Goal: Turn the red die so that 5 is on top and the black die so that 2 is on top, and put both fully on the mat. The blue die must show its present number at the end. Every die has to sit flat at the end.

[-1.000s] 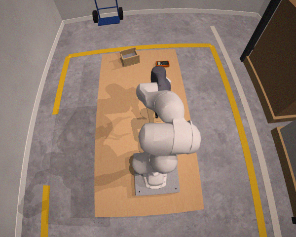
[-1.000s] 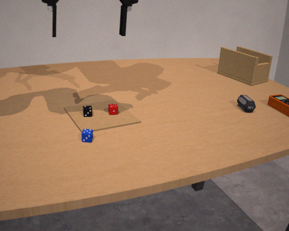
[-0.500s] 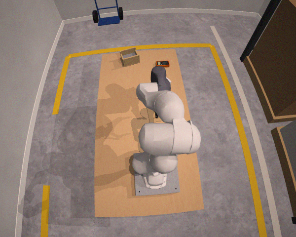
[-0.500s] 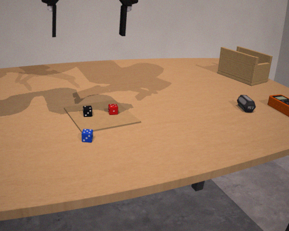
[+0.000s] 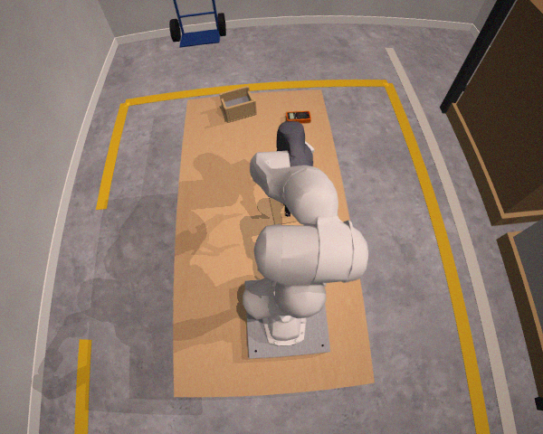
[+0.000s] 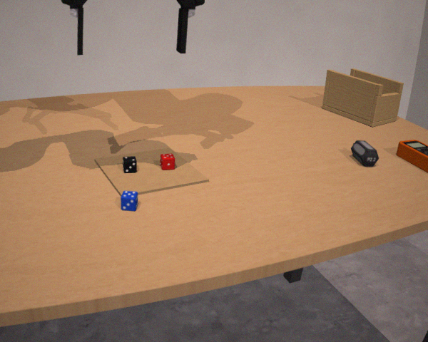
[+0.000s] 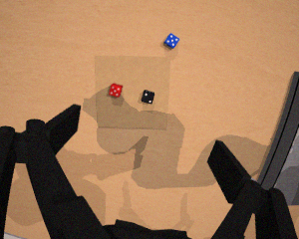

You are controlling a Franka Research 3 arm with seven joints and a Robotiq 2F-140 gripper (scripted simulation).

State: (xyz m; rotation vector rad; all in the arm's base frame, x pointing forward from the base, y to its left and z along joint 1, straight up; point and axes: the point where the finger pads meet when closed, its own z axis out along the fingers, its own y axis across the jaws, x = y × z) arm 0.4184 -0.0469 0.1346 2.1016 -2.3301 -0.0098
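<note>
We've got the pincer (image 6: pixel 131 52) (image 7: pixel 147 135) wide, nothing btwn its tips, up above the table (image 5: pixel 206 369) (image 6: pixel 214 228) (image 7: pixel 229 30). Red die (image 6: pixel 167 162) (image 7: pixel 116 90) sits flat & fully on the mat (image 6: pixel 166 180) (image 7: pixel 132 67), 5 on top. Black die (image 6: pixel 130 164) (image 7: pixel 148 97) is also flat & fully on the mat, near the red w/ a gap btwn, 2 on top. Blue die (image 6: pixel 129 201) (image 7: pixel 171 41) is flat on the table, off the mat, just beside one corner; it shows 5 up. In the top view our arm (image 5: pixel 309 196) hides the dice. Well apart from the mat we see the dark PZ 2 bit (image 6: pixel 364 153), then the orange meter (image 5: pixel 298 117) (image 6: pixel 421 158) near it, & the open wood box (image 5: pixel 239 110) (image 6: pixel 350 97) farther back on the table. So both red & black are as req'd.
</note>
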